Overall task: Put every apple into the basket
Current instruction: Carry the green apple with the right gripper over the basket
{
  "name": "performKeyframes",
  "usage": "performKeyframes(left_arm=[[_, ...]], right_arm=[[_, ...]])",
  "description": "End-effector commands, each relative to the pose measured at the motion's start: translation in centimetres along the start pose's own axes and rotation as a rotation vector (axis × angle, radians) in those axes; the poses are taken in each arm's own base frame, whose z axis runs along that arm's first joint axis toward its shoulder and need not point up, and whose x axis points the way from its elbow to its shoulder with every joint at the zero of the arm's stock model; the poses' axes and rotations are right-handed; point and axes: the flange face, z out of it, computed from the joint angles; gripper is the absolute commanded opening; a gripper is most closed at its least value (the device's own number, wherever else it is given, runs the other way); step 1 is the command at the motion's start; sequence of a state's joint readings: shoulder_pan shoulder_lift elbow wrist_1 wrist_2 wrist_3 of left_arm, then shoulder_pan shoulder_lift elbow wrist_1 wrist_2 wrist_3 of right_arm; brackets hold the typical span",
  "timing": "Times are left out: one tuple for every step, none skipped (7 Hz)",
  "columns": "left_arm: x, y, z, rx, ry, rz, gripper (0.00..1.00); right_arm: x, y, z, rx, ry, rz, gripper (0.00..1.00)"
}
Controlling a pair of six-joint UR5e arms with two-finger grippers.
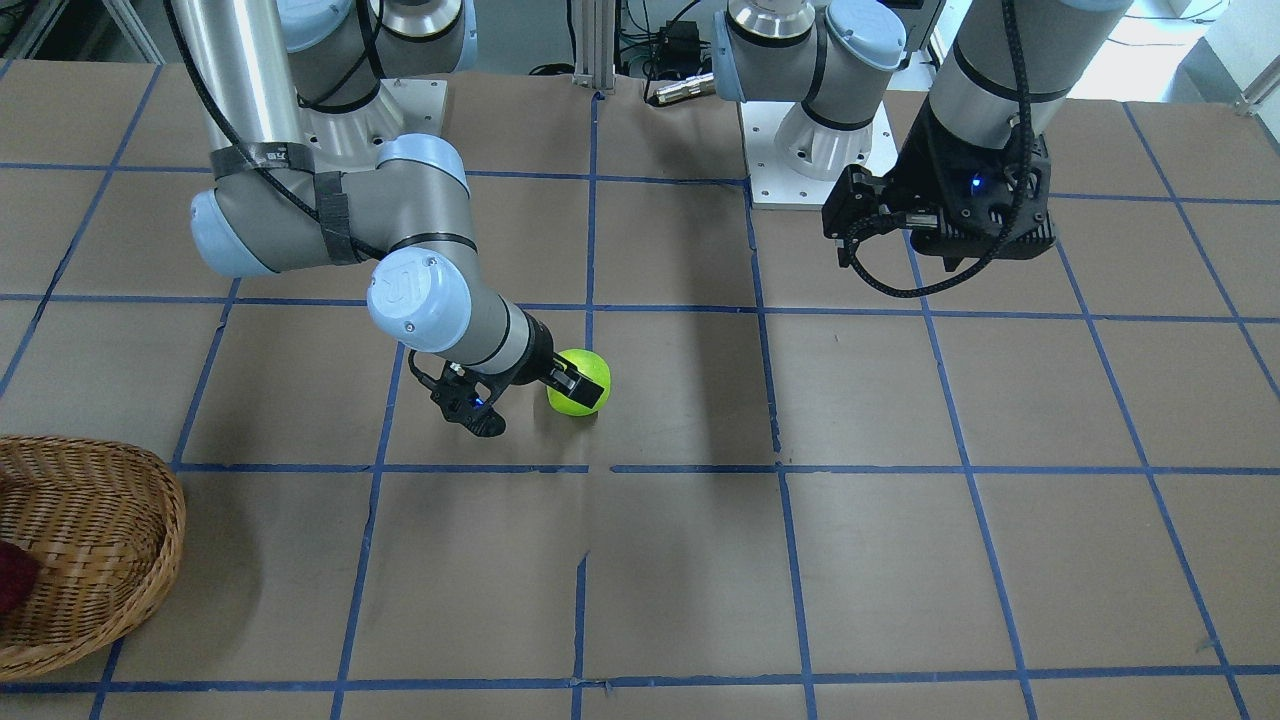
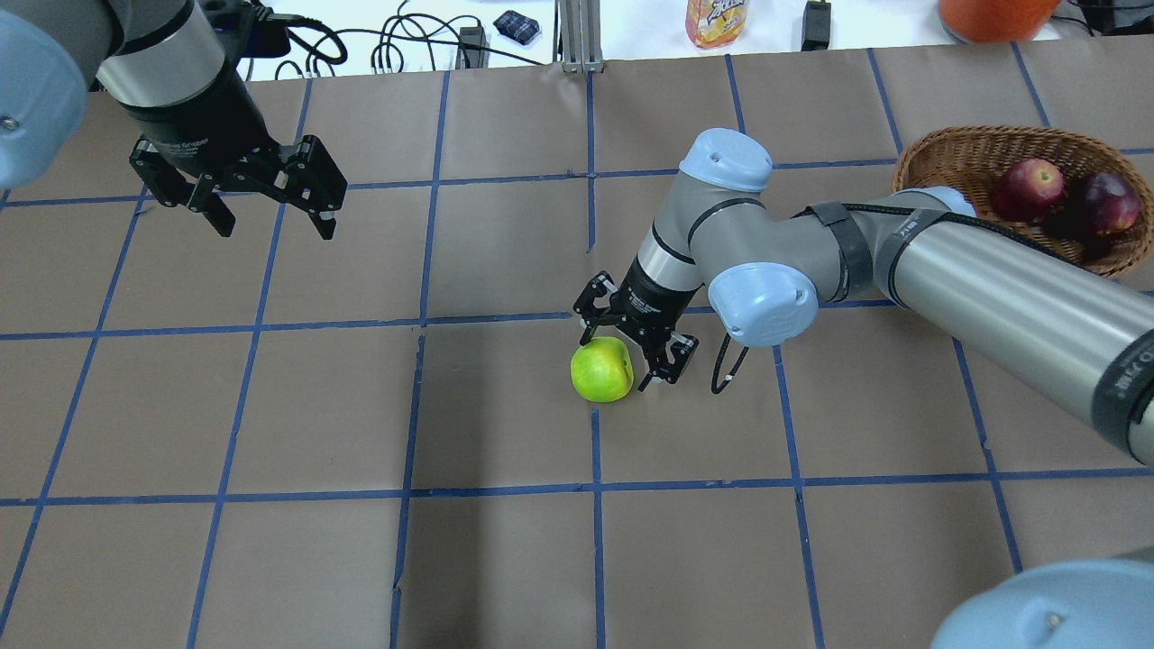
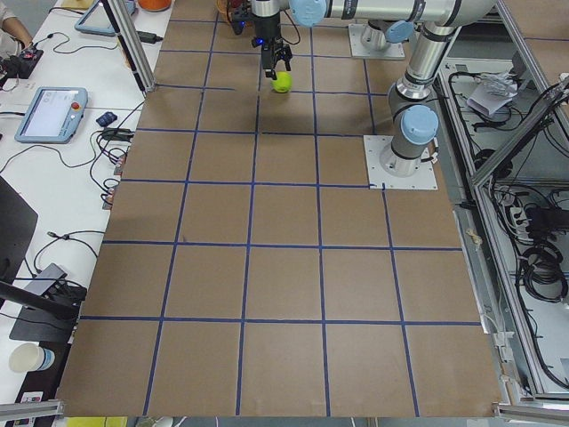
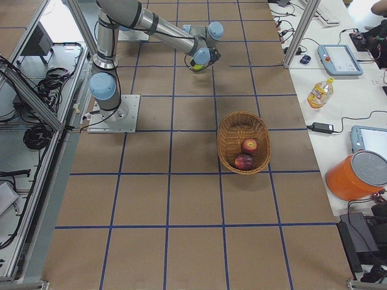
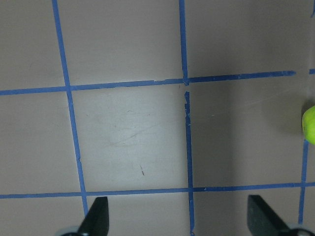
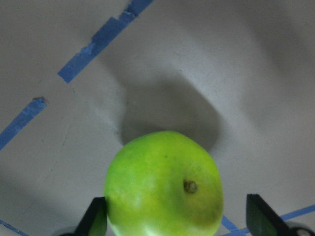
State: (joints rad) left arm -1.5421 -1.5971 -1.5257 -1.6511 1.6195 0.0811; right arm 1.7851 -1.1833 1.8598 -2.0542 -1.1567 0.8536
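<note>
Black two-finger right hand (image 2: 620, 361): spread wide and gripping nothing, lowered to the worktop (image 2: 270, 406) with one finger on each side of the yellow-green apple (image 2: 601, 371). In the right wrist view one fingertip (image 6: 96, 219) sits just beside the apple's skin and the other stands clear of it. Whether the nearer one touches cannot be told.

Yellow-green apple: on the bare worktop, small brown stem mark facing up. It lies well apart from the basket (image 2: 938, 153), out on the basket's robot-left side, and is not in it.

Right arm (image 2: 992, 279): grey forearm. In the overhead view it crosses in front of the basket's near rim.

Basket: brown woven wicker, oval and shallow. It holds two apples side by side:
- red apple (image 2: 1028, 187) with a yellowish blush, on the side nearer the yellow-green apple;
- dark maroon apple (image 2: 1104, 203), on the far side.

Left hand (image 2: 273, 223): black, fingers released and wide apart with nothing between them. It hangs above the worktop, farther from the basket than the yellow-green apple is.

Worktop: brown paper with a blue tape grid.

Off the worktop, on the white side table past the basket:
- bottle (image 4: 318, 92) of yellow drink;
- orange container (image 4: 358, 175) with a grey lid.
</note>
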Motion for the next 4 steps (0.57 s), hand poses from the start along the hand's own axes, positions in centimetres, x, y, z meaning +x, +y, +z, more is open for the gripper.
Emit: performKeyframes(left_arm=[[0.07,0.17,0.17,-0.003,0.0,0.003,1.0],[-0.01,0.04,0.24,-0.004,0.0,0.003,1.0],[-0.11,0.14,0.17,-0.003,-0.003,0.001,1.0],[-0.13,0.14,0.17,-0.003,-0.005,0.001,1.0]], right_arm=[[0.06,-0.02,0.79,-0.018,-0.036,-0.005,1.0],[0.15,0.01,0.92,-0.021,-0.035,-0.002,1.0],[0.73,0.15,1.59,-0.029,-0.028,0.0,0.97],[0.62,0.17,1.63,-0.013,-0.063,-0.013,0.84]])
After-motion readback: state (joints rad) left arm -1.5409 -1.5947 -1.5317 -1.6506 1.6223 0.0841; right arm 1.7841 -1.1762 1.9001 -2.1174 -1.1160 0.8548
